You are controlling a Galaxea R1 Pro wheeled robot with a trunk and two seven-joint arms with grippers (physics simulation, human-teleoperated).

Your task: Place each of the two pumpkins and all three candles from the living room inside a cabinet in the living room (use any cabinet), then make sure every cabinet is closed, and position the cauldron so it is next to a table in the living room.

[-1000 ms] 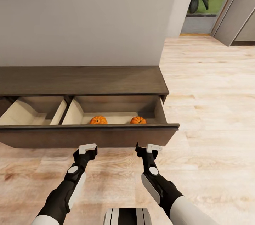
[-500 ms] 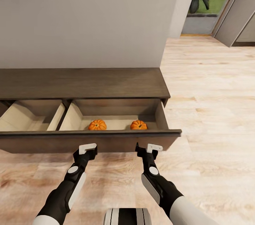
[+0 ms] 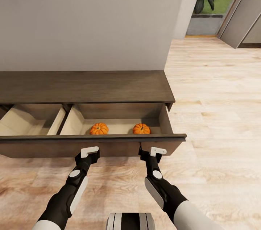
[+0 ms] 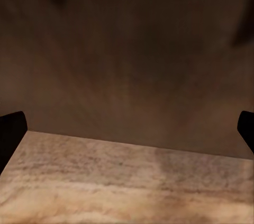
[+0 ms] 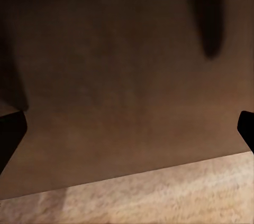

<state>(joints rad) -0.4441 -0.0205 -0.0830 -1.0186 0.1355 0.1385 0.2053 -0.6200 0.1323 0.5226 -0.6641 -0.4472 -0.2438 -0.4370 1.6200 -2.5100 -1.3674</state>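
cabinet (image 3: 87, 86): drawer pulled out, pale inside
pumpkins: left one (image 3: 99, 128), right one (image 3: 141, 129), both in the drawer's right compartment
left gripper (image 3: 89, 152): fingers spread, empty, at drawer front (image 3: 90, 146)
right gripper (image 3: 152, 152): spread, empty, at drawer front

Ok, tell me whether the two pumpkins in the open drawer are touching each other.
Apart. The head view shows the left pumpkin and the right pumpkin with a plain stretch of pale drawer floor between them, inside the cabinet.
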